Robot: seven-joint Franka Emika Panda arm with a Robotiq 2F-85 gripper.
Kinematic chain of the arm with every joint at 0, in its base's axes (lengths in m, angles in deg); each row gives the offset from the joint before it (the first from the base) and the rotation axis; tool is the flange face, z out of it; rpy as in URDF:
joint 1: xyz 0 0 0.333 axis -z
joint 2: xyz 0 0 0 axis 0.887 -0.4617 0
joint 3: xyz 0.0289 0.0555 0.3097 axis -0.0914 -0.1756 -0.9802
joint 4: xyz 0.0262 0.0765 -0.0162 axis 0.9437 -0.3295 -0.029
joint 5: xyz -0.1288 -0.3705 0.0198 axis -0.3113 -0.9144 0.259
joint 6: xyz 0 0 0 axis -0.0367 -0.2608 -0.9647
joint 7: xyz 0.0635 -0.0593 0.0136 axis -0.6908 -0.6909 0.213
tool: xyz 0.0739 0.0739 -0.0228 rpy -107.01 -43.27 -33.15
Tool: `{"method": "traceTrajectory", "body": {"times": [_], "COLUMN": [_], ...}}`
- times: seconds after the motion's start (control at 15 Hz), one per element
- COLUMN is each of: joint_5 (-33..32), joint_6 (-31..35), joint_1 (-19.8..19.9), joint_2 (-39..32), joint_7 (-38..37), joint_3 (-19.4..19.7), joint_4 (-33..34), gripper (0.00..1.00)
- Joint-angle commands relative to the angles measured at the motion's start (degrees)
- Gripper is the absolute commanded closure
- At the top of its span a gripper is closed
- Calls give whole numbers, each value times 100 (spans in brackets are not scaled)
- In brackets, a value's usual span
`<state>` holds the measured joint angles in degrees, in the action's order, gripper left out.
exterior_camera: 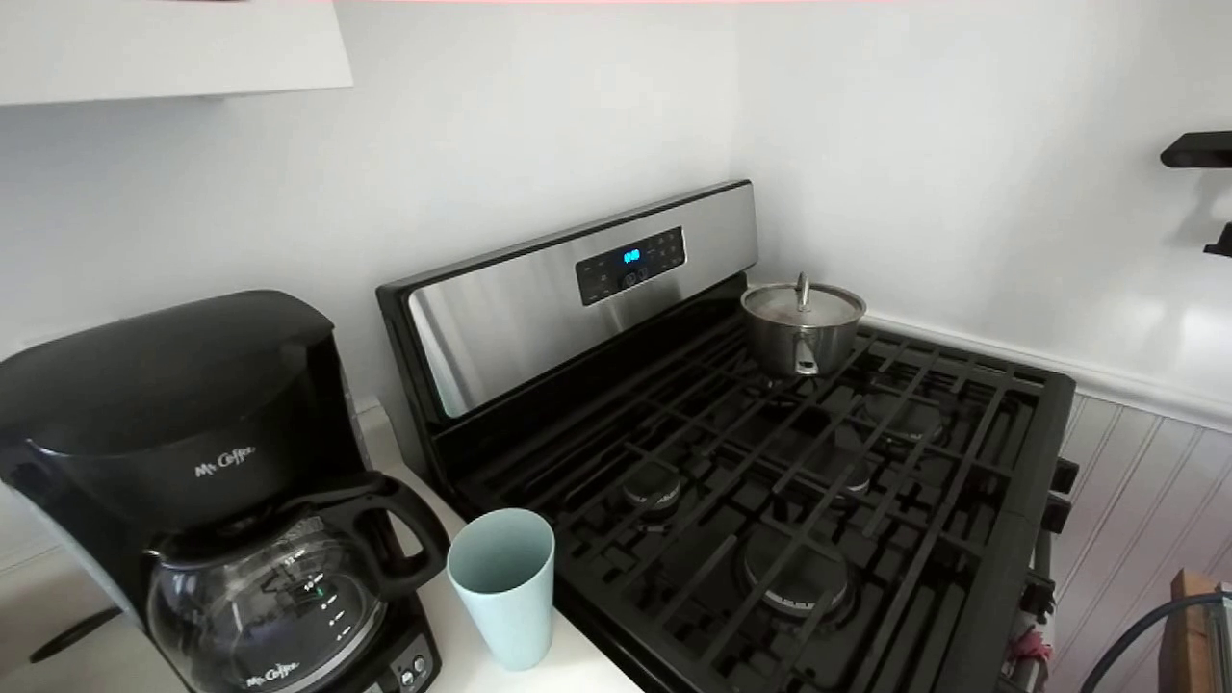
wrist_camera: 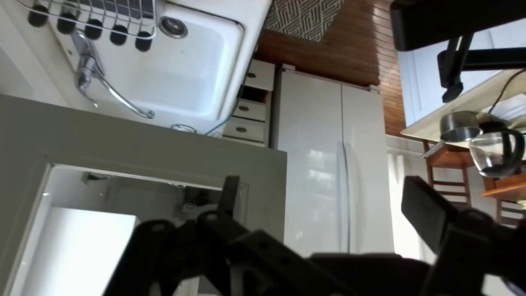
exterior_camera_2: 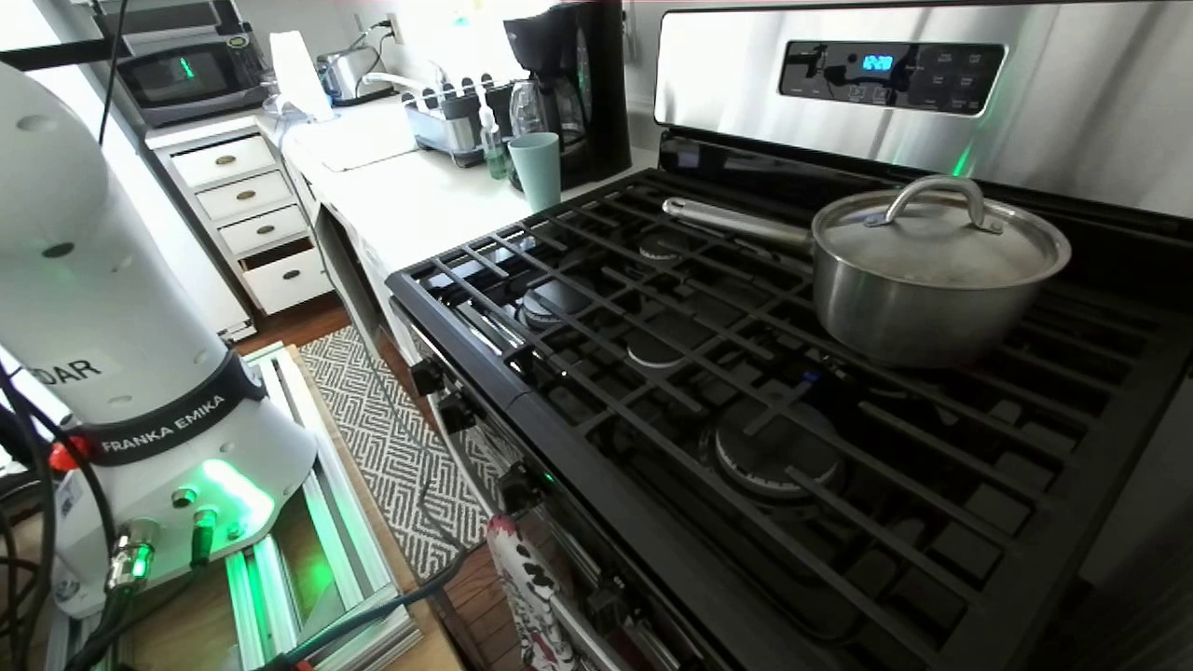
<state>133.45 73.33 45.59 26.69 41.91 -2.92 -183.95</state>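
Note:
My gripper point(wrist_camera: 327, 200) is open in the wrist view, its two dark fingers wide apart with nothing between them. It points at the room, with a white fridge point(wrist_camera: 324, 164) far behind the fingers. The arm's white base point(exterior_camera_2: 177, 410) shows in an exterior view; the gripper is not clearly seen there. A lidded steel saucepan point(exterior_camera: 804, 327) stands on the back of the stove point(exterior_camera: 674, 462); the saucepan point(exterior_camera_2: 932, 270) and stove point(exterior_camera_2: 671, 373) show in both exterior views. A pale blue cup point(exterior_camera: 505, 587) stands on the counter beside the stove, also in an exterior view point(exterior_camera_2: 537, 168).
A black coffee maker point(exterior_camera: 183, 404) with a glass carafe point(exterior_camera: 279, 597) stands next to the cup. A sink point(wrist_camera: 185, 70) and dish rack point(wrist_camera: 94, 16) are in the wrist view. A steel pot point(wrist_camera: 458, 127) and a glass jug point(wrist_camera: 491, 150) sit at its right. Two dark parts point(exterior_camera: 1198, 149) enter an exterior view's right edge.

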Motion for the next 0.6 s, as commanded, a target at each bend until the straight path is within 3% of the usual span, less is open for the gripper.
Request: {"method": "traceTrajectory", "body": {"times": [0.0, 0.53], "joint_5": [-464, -1525], "joint_6": [229, 223], "joint_1": [267, 745], "joint_2": [983, 2658], "joint_7": [-612, -1516], "joint_3": [28, 648], "joint_4": [-885, -2637], "gripper": [0, 0]}}
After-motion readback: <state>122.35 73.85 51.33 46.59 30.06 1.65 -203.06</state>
